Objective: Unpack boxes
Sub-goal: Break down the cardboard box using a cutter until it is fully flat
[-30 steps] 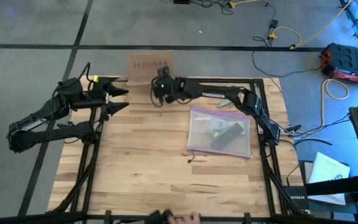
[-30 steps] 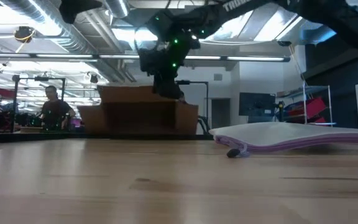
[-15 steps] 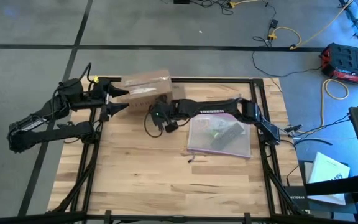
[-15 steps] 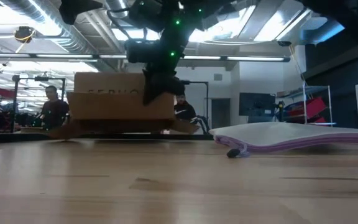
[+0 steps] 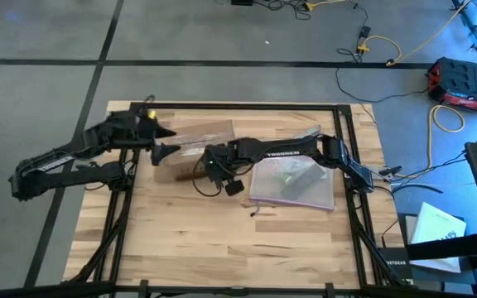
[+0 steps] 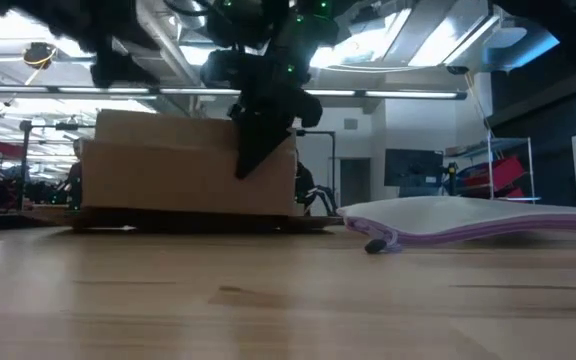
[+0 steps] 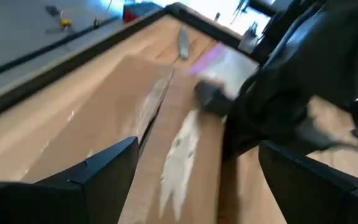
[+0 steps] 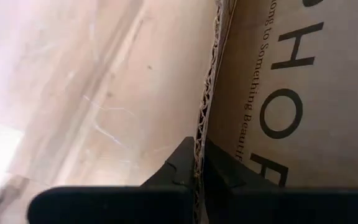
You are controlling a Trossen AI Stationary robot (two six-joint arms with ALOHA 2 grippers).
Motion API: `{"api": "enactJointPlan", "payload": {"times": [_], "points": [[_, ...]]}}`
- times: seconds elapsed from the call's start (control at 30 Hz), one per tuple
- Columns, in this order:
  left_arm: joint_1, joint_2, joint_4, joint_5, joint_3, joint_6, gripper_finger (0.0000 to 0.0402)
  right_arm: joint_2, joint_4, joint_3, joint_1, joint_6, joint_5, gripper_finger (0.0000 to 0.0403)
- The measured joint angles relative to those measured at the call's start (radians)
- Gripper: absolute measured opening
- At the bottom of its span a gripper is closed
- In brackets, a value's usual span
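Note:
A brown cardboard box [image 5: 199, 139] sits on the far-left part of the table, its bottom flaps spread flat on the wood [image 6: 188, 218]. Black lettering [image 8: 291, 81] shows on one face. My right gripper [image 5: 214, 161] reaches in from the right and is shut on the box's near right edge. My left gripper [image 5: 166, 142] is open at the box's left end. In the left wrist view one finger [image 7: 104, 168] stands on each side of the box top [image 7: 166, 124]; I see no touch. My right gripper pinches a raw cardboard edge [image 8: 199, 134] of the box between its two fingers, one on the lettered face and one on the plain face. The fingers [image 6: 253, 150] slant down from above, at the box's right near corner. The box rests on the table.
A clear plastic bag with a purple zip edge [image 5: 292, 180] lies right of the box, close under my right arm [image 5: 288, 151]. A small grey tool [image 7: 183, 42] lies farther off. The table's black frame [image 5: 222, 105] runs along the far edge. Bare wood fills the near half.
My right gripper, shut the whole time, has pulled the box from beyond the table's far edge toward the near side and tipped downward. The box has turned over and now sits on the table. My left gripper has dropped to the box's left end.

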Motion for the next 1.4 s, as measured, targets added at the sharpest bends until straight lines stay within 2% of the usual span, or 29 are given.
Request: {"api": "enactJointPlan", "payload": {"times": [0.2, 0.37, 0.43, 0.47, 0.63, 0.7, 0.73, 0.83, 0.93, 1.0, 1.17, 1.3, 1.4], "points": [[-0.012, 0.028, 0.184, -0.017, -0.255, -0.127, 0.032, 0.0, -0.047, 0.001, 0.015, 0.02, -0.033, 0.0001], [-0.074, 0.022, 0.397, -0.02, -0.39, -0.269, 0.0319, -0.003, -0.112, 0.0, 0.024, 0.027, -0.071, 0.001], [-0.106, 0.018, 0.431, -0.02, -0.404, -0.276, 0.0319, -0.009, -0.137, -0.001, 0.024, 0.035, -0.108, 0.0026], [-0.122, 0.019, 0.445, -0.022, -0.406, -0.273, 0.032, -0.016, -0.161, -0.002, 0.023, 0.038, -0.158, 0.0037], [-0.164, 0.017, 0.476, -0.04, -0.411, -0.237, 0.032, -0.078, -0.209, -0.003, 0.009, 0.069, -0.3, 0.0106], [-0.17, 0.017, 0.465, -0.046, -0.409, -0.239, 0.032, -0.1, -0.203, -0.003, -0.005, 0.1, -0.32, 0.013], [-0.174, 0.017, 0.462, -0.049, -0.409, -0.245, 0.032, -0.111, -0.199, -0.003, -0.011, 0.118, -0.295, 0.0139], [-0.2, 0.016, 0.461, -0.055, -0.409, -0.259, 0.032, -0.142, -0.165, -0.002, -0.024, 0.134, -0.132, 0.0153], [-0.24, 0.011, 0.463, -0.054, -0.409, -0.28, 0.032, -0.149, -0.068, -0.002, -0.05, 0.132, 0.018, 0.0153], [-0.274, 0.011, 0.471, -0.048, -0.41, -0.291, 0.032, -0.149, -0.013, -0.002, -0.083, 0.133, 0.071, 0.0151], [-0.345, 0.014, 0.462, -0.048, -0.409, -0.307, 0.032, -0.168, 0.058, -0.002, -0.155, 0.16, 0.101, 0.0149], [-0.375, 0.013, 0.471, -0.056, -0.41, -0.322, 0.032, -0.193, -0.034, -0.001, -0.231, 0.141, 0.209, 0.0149], [-0.4, 0.009, 0.53, -0.081, -0.417, -0.31, 0.032, -0.204, -0.116, -0.001, -0.313, 0.083, 0.193, 0.0149]]}}
